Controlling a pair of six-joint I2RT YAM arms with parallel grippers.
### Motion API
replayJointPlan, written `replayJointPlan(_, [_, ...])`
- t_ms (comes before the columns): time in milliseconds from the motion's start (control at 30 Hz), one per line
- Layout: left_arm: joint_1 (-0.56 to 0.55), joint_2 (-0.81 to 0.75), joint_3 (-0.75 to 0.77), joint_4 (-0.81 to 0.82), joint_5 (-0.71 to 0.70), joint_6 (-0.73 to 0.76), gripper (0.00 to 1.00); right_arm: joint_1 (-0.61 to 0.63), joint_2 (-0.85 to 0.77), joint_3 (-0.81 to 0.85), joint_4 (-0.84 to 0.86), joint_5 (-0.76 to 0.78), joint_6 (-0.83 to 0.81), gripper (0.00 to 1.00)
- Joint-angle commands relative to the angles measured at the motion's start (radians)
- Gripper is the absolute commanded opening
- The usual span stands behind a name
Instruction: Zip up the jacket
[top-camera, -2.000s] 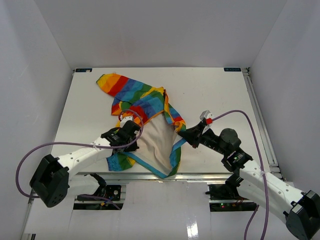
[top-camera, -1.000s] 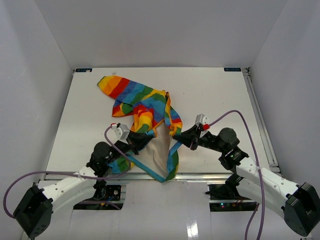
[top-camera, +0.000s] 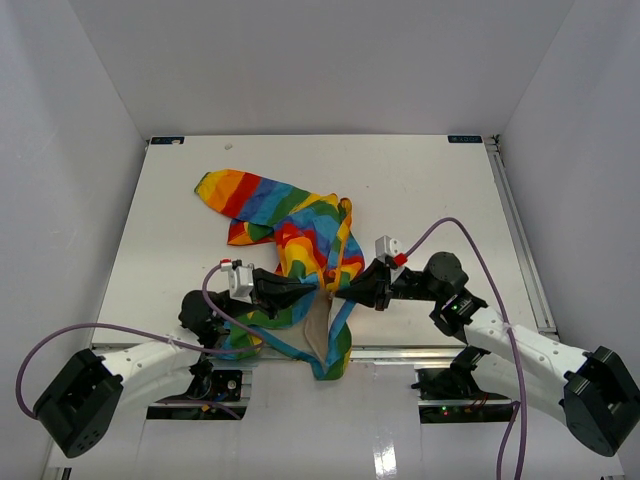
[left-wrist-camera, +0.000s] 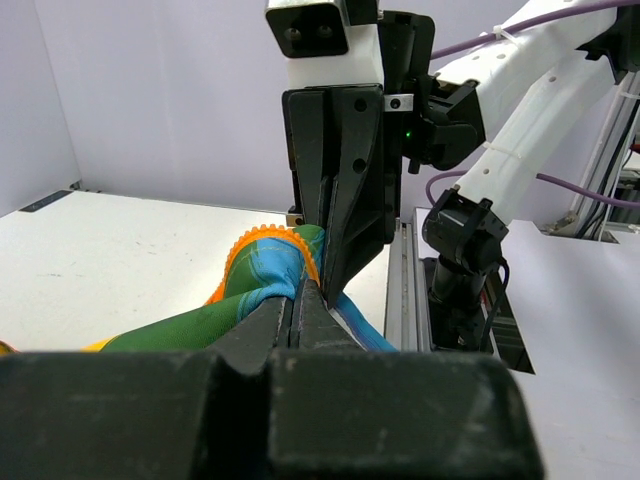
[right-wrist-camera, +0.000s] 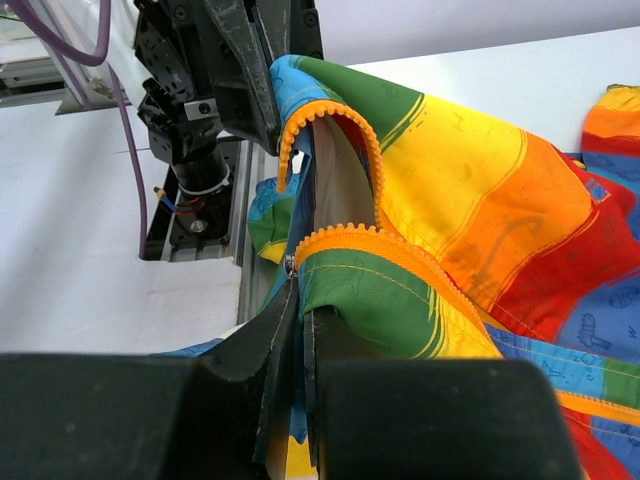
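Note:
The rainbow-striped jacket (top-camera: 290, 215) lies bunched on the white table, white lining and light-blue trim hanging at the near edge. My left gripper (top-camera: 318, 293) is shut on the jacket's front edge by its orange zipper teeth (left-wrist-camera: 262, 238); its tips show in the left wrist view (left-wrist-camera: 300, 296). My right gripper (top-camera: 338, 293) is shut on the opposite front edge (right-wrist-camera: 380, 290), pinching it below the orange zipper teeth (right-wrist-camera: 345, 240); its tips show in the right wrist view (right-wrist-camera: 297, 290). The two grippers meet tip to tip, holding both edges lifted together. No zipper slider is clear.
The table's near metal rail (top-camera: 400, 352) runs under both arms. White walls enclose the table on three sides. A side rail (top-camera: 520, 230) runs along the right edge. Purple cables (top-camera: 470, 250) loop off each arm.
Both grippers have moved toward each other and now nearly touch. The jacket's front edges are drawn together and lifted, hiding most of the white lining. The left arm has swung higher.

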Motion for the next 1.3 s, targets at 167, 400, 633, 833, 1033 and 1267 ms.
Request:
replayJointPlan(167, [0.002,0.018,-0.009,0.093,0.054,0.013,0.0,0.019,0.016,0.056,0.096,-0.039,0.05,0.08])
replayJointPlan(400, [0.002,0.047,-0.013,0.117,0.064,0.012,0.0,0.022,0.014,0.056,0.12,-0.052,0.068,0.08])
replayJointPlan(633, [0.002,0.083,-0.015,0.148,0.074,0.007,0.0,0.024,0.014,0.05,0.131,-0.056,0.074,0.08])
replayJointPlan(833, [0.001,0.101,-0.015,0.173,0.088,0.0,0.0,0.024,0.02,0.051,0.131,-0.05,0.072,0.08])
replayJointPlan(1033, [0.001,0.108,-0.026,0.206,0.095,-0.013,0.0,0.025,0.038,0.054,0.128,-0.044,0.069,0.08])
replayJointPlan(1267, [0.001,0.108,-0.025,0.212,0.11,-0.017,0.0,0.025,0.046,0.054,0.126,-0.033,0.067,0.08])
